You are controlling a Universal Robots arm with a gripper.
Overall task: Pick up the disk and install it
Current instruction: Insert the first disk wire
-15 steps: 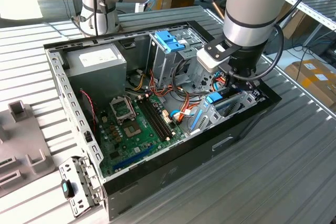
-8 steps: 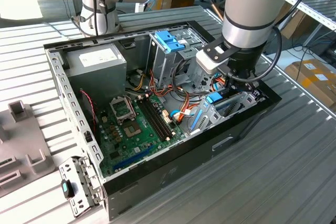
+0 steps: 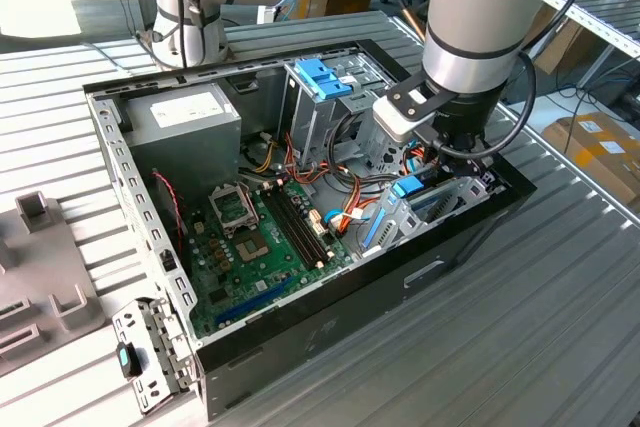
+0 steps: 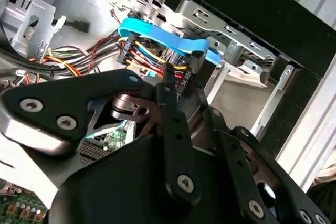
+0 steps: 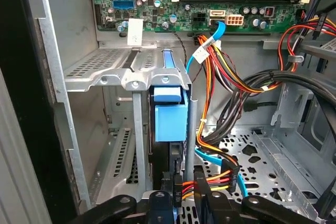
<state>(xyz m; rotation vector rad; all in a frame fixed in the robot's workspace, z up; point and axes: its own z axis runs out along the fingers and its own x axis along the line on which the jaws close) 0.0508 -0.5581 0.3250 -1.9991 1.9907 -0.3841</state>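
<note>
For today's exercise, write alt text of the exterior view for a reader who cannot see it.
A robot arm reaches down into an open black computer case lying on a slatted metal table, its gripper above a blue-handled drive cage. A green motherboard and grey power supply sit inside.

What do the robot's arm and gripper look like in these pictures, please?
The arm is a thick silver-grey cylinder with a light blue cap at its joint, and black cables loop beside it. A white-and-black block sits at the wrist. The gripper is matte black, built of flat linkage bars joined by silver screws.
</note>
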